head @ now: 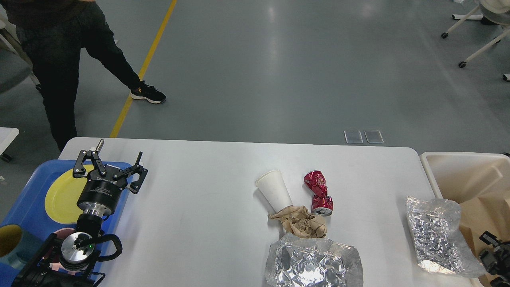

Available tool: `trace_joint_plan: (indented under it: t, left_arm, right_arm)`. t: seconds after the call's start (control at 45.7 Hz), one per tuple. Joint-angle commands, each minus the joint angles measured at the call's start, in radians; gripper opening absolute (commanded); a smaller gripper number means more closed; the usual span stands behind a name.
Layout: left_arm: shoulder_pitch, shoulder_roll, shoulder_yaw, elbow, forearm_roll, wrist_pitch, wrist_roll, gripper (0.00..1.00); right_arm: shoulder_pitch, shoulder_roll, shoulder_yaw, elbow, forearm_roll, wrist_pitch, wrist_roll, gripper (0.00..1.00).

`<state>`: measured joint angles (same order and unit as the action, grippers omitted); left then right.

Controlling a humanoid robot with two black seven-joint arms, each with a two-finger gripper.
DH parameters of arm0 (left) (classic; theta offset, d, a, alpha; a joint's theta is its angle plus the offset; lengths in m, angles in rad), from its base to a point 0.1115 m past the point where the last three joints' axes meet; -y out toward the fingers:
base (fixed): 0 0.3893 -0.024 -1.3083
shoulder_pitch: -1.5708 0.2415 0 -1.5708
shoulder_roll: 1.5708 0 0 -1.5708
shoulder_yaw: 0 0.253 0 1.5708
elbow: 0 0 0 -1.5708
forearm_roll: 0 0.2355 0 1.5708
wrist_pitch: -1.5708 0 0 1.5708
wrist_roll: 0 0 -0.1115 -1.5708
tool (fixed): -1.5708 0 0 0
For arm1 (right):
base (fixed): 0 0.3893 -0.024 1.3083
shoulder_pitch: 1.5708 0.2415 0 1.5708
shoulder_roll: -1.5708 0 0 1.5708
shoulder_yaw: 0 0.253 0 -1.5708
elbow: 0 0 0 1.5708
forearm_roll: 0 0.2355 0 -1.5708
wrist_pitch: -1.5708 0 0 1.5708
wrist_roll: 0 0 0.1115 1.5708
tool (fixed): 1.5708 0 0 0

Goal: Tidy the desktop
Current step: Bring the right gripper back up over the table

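Centrally, the white table (199, 207) is seen filling the lower frame, with a beige bin (458, 171) at lower right and a blue tray (24, 199) at lower left. Foil bags (314, 263), crumpled paper (299, 221), a paper cup (274, 191) and a crushed red can (318, 193) are spread over it. The left end effector (109, 161) is held released above the tray's edge; the right end effector (492, 255), at the lower right edge, cannot be judged.
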<state>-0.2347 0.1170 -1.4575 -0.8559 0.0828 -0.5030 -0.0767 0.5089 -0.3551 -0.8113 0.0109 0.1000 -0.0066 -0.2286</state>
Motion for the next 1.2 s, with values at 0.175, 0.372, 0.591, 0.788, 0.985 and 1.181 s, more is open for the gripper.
trace_joint_plan:
  t: [0.175,0.372,0.591,0.788,0.985,1.181]
  left_arm:
    - [0.000,0.001,0.000,0.000,0.000,0.000,0.000,0.97]
    - [0.000,0.000,0.000,0.000,0.000,0.000,0.000,0.97]
    - [-0.003,0.000,0.000,0.000,0.000,0.000,0.000,0.97]
    - [-0.003,0.000,0.000,0.000,0.000,0.000,0.000,0.97]
    - [-0.003,0.000,0.000,0.000,0.000,0.000,0.000,0.97]
    - [-0.003,0.000,0.000,0.000,0.000,0.000,0.000,0.97]
  right_arm:
    - [0.002,-0.005,0.001,0.020,-0.003,-0.001,-0.002,1.00]
    - [0.163,-0.105,-0.006,0.199,-0.016,0.033,-0.002,1.00]
    - [0.626,-0.203,-0.186,0.572,-0.170,0.194,-0.011,1.00]
    - [1.074,-0.185,-0.356,0.860,-0.181,0.476,-0.014,1.00]
    - [1.378,-0.140,-0.384,1.069,-0.178,0.758,-0.014,1.00]
    - [1.658,-0.136,-0.388,1.382,-0.171,0.818,-0.015,1.00]
